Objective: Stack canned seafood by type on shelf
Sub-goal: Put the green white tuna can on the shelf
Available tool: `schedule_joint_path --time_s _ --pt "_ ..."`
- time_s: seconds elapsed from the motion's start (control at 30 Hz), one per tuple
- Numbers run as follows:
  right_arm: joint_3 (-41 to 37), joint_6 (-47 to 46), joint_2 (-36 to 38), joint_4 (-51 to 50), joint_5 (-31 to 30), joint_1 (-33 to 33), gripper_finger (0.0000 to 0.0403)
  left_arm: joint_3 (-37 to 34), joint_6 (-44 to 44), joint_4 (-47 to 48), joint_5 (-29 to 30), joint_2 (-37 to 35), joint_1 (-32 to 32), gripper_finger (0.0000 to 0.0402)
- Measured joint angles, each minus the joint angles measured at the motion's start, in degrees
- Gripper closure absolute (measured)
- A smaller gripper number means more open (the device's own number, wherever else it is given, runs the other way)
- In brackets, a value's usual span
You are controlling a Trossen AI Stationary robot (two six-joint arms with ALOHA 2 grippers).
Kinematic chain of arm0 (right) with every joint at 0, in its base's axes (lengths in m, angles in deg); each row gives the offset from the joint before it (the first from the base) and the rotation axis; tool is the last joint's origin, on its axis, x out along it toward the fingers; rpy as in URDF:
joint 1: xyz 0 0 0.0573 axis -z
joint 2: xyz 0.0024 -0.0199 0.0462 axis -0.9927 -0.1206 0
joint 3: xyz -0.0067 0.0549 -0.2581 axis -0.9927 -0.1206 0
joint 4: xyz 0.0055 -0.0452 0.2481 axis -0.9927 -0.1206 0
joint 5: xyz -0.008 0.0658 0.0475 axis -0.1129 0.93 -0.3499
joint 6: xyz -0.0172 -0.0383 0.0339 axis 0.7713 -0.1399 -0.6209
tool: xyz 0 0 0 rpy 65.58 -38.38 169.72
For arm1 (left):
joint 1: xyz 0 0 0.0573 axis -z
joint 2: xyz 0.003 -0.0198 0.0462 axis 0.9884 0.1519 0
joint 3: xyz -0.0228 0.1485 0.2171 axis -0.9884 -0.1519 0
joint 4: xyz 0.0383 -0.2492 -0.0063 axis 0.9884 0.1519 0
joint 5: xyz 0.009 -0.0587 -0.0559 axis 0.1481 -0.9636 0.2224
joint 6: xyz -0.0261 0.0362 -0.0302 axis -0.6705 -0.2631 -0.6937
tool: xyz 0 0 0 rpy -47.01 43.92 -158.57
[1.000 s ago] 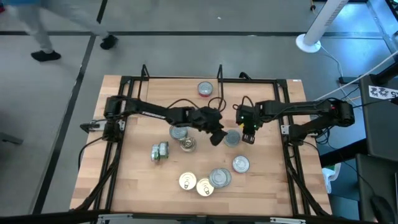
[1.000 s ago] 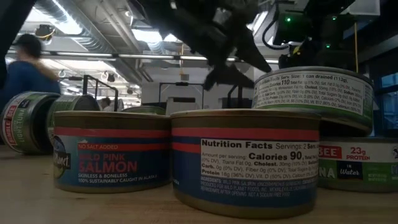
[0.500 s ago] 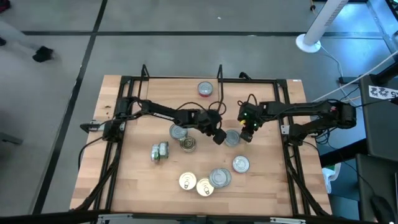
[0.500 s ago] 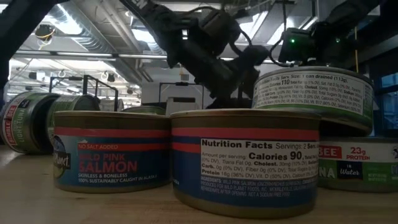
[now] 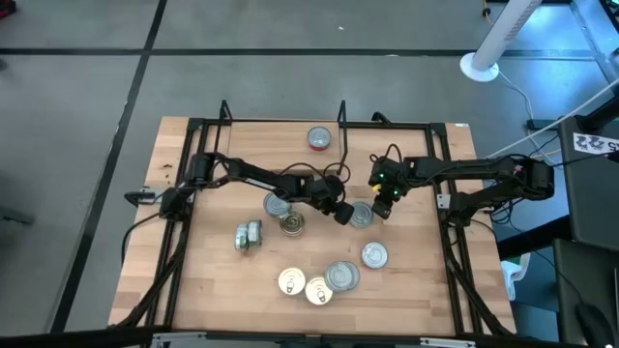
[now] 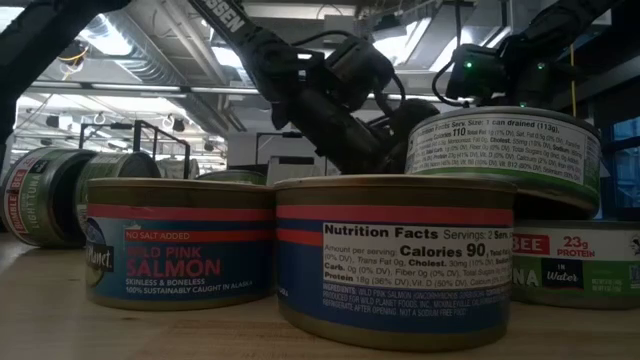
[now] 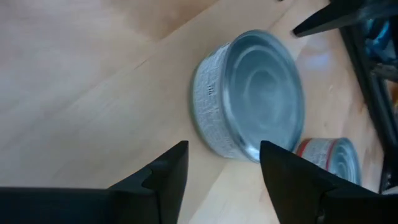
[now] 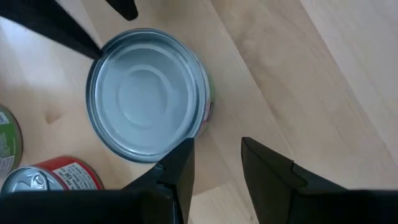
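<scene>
Both grippers crowd one silver tin (image 5: 361, 215) near the middle of the tabletop (image 5: 222, 280). Seen from above, the left gripper (image 5: 341, 212) sits just at the tin's nine o'clock and the right gripper (image 5: 381, 207) just at its two o'clock, so the tin lies between them and neither is clearly the nearer. The left wrist view shows the left gripper's fingers (image 7: 163, 176) parted with bare wood between them, holding nothing; the tin (image 7: 250, 97) stands just ahead of their tips, bare lid or base toward the camera, and the gap looks narrower than the tin is wide. The right wrist view shows the right gripper's fingers (image 8: 267, 167) apart and empty too, the same tin (image 8: 148, 90) lying just off one fingertip rather than between the pair, with the left arm's dark finger showing at its far edge. The tin is round and squat and stands upright, so it has no long axis to line up with; what probably matters is that one gripper widens and centres on it while the other gives way, or they risk meeting over it. A red-labelled tin (image 5: 318, 138) stands alone at eleven o'clock from this spot, at the table's far edge between two thin black uprights (image 5: 341, 111), apparently the shelf. The other tins (image 5: 327, 280) are scattered from six to nine o'clock, some on their sides, so the sorting seems barely begun.
</scene>
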Motion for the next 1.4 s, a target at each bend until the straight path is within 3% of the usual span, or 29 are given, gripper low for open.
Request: schedule_joint_path --time_s 0.23,0.7,1.17,1.4 --pt "0.0 0.0 0.0 0.0 -0.7 0.0 0.0269 0.0 0.0 -1.9 0.0 0.0 0.0 0.0261" --pt "0.0 -0.4 0.0 -0.3 -1.6 0.0 0.0269 0.1 -1.1 -2.0 -0.1 1.2 0.0 0.03" --pt "0.0 -3.7 0.0 -0.3 -2.7 0.0 0.0269 0.1 0.3 -2.0 -0.1 1.0 0.0 0.0391" --pt "0.0 -6.0 0.0 -0.3 -4.1 0.0 0.0269 0.1 1.7 -1.9 0.0 1.0 0.0 0.0397"
